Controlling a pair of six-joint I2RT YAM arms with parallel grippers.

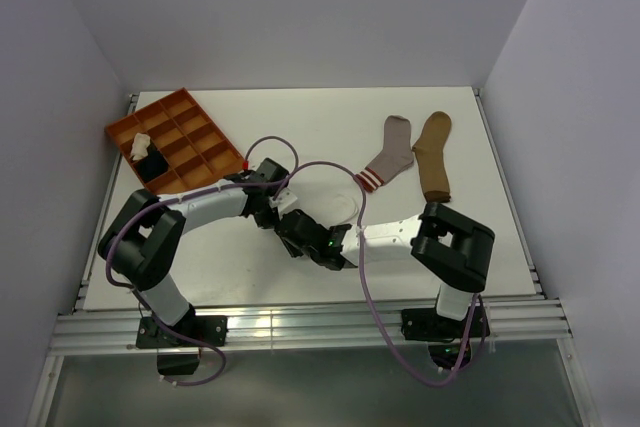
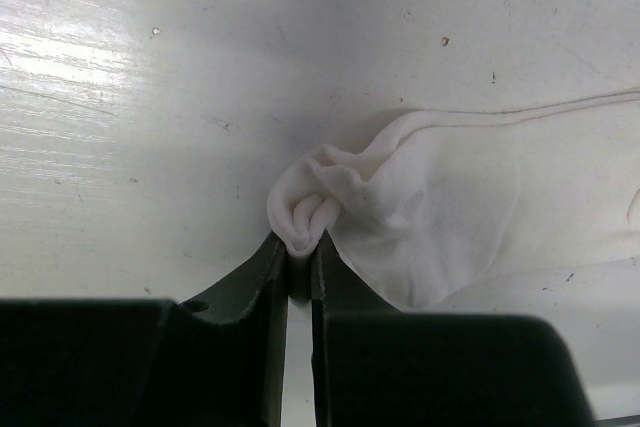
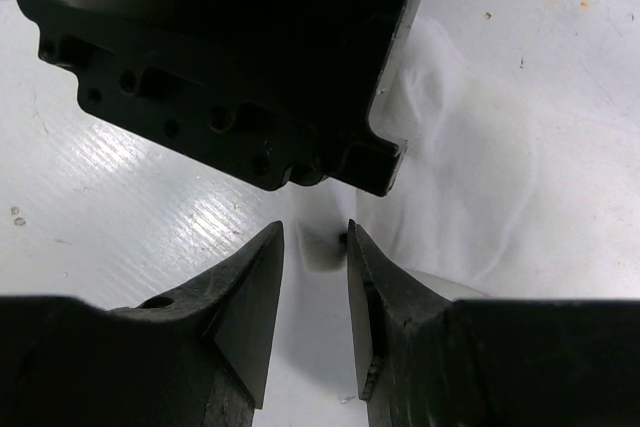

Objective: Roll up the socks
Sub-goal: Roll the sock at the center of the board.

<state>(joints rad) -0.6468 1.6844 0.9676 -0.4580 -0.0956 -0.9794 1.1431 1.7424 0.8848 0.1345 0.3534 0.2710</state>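
The left tool (image 2: 300,249) is clamped on the rolled-up end of the white sock (image 2: 450,207), which lies mid-tabletop (image 2: 140,87). Just beside that sock, the right tool (image 3: 315,247) stands slightly apart, gripping nothing. Beyond the white sock to its right lie the grey sock (image 1: 392,152) and the tan sock (image 1: 434,155), side by side.

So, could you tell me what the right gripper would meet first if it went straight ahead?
Most likely the white sock's rolled-up end, just beyond the right gripper; depth is unclear. The sock's end shows between the fingertips.
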